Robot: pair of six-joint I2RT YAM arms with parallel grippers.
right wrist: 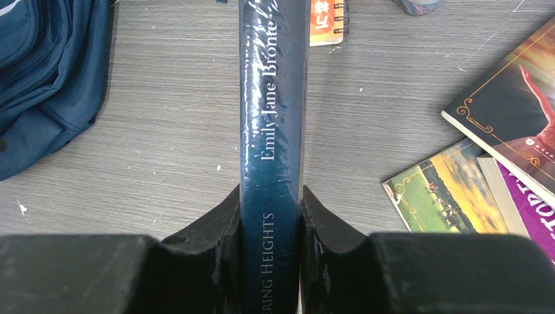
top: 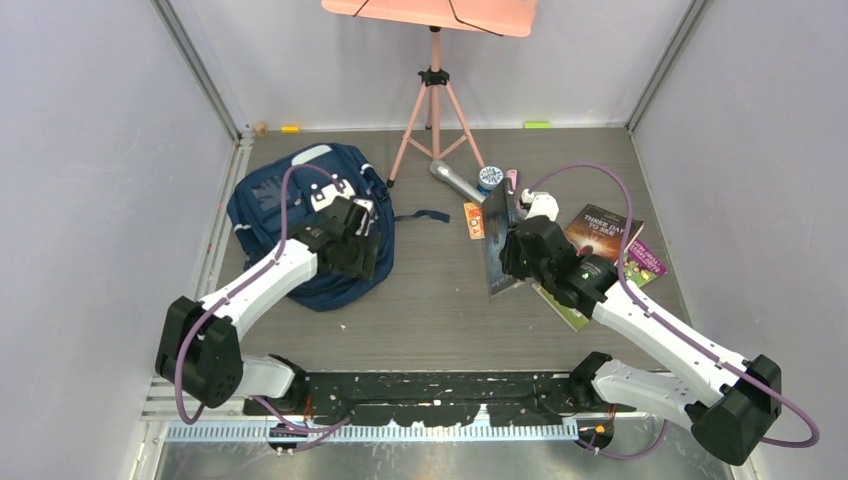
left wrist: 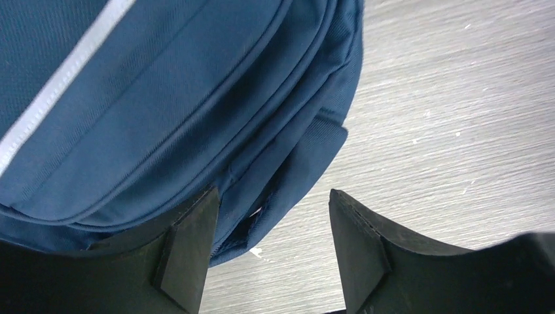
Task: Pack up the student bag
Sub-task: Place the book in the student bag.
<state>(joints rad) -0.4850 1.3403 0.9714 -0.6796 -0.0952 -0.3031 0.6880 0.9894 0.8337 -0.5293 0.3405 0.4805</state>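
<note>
Top external: backpack (top: 290, 210) lies on left side of table (top: 430, 310). Left gripper (left wrist: 271, 203) spread apart, empty, over backpack edge. Right gripper (right wrist: 271, 196) clamped on spine of dark book (right wrist: 273, 98); other books (top: 605, 232) beside it.

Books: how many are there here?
4. A blue book clamped in the right gripper; a dark book, green book and purple book overlap on its right. Others may lie hidden beneath.
</note>
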